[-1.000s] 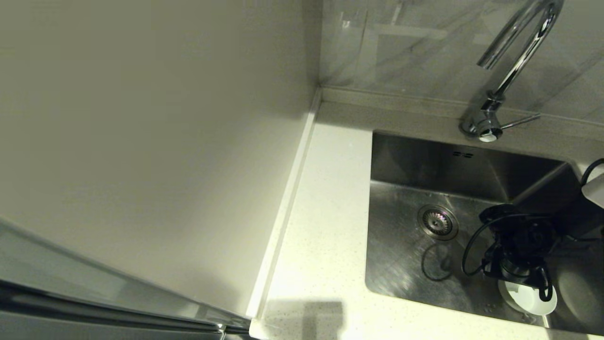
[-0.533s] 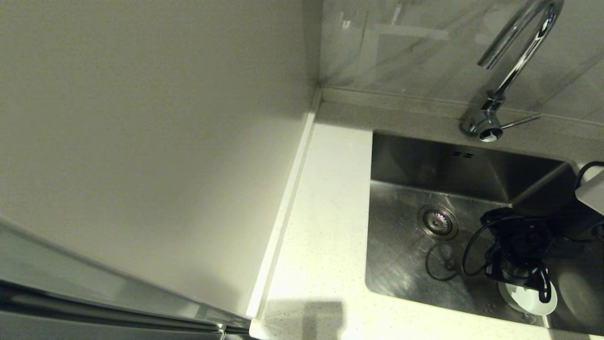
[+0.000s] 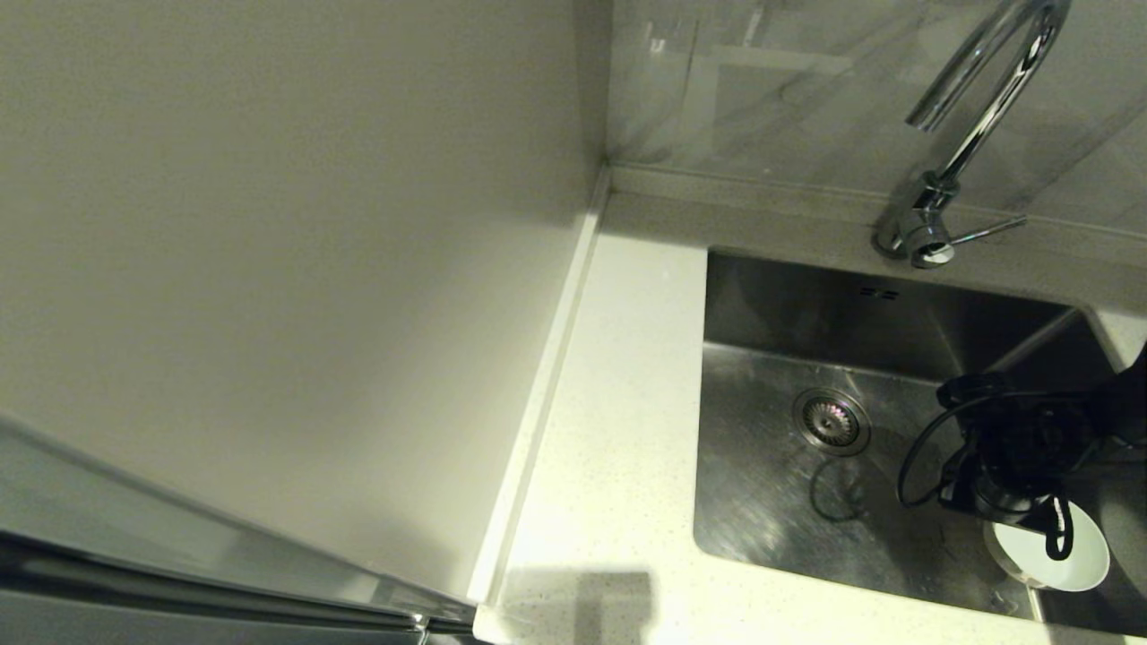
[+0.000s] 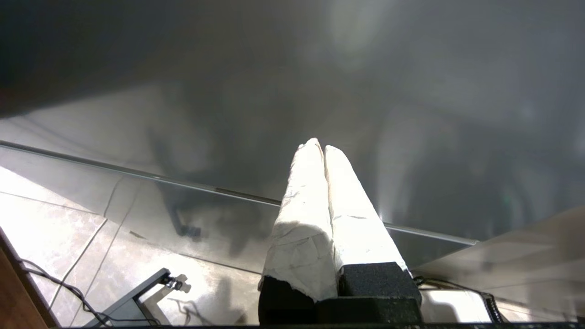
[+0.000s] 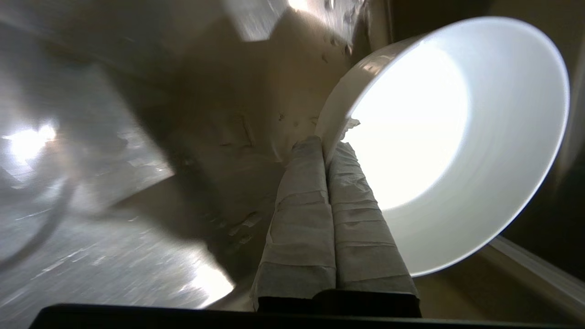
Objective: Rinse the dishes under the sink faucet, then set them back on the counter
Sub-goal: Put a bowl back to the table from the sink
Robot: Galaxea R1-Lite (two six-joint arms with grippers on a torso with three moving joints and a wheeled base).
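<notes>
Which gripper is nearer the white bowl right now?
The right. The right gripper is shut on the white bowl's rim, inside the sink at its right end. The left gripper is shut and away from the sink, outside the head view.

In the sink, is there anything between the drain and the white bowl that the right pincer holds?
No dish lies there. In the head view, only bare wet steel of the sink separates the drain from the white bowl gripped by the right pincer.
</notes>
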